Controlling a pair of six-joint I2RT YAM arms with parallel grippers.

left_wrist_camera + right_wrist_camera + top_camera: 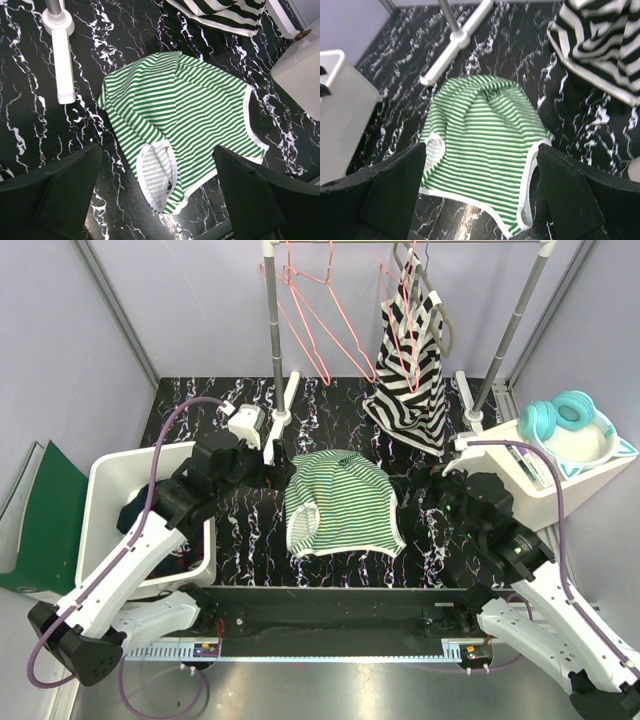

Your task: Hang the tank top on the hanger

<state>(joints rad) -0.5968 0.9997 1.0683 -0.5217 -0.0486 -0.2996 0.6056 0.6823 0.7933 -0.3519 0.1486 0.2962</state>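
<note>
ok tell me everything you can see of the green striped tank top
The tank top looks like soft knit with fine green-and-white stripes and white trim at neck and armholes. It lies rumpled, partly folded over itself, on the black marbled tabletop between the arms, trimmed openings toward the near edge. Only the tabletop touches it; the left tool and right tool are open, clear of it.

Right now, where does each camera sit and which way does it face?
Top external: above and behind the arms, looking down at the table; left arm and right arm show.
Left wrist: on the left arm, looking down at the tank top; its open left tool frames it.
Right wrist: same from the right; open right tool shows.
Shared: all see the tank top.
</note>
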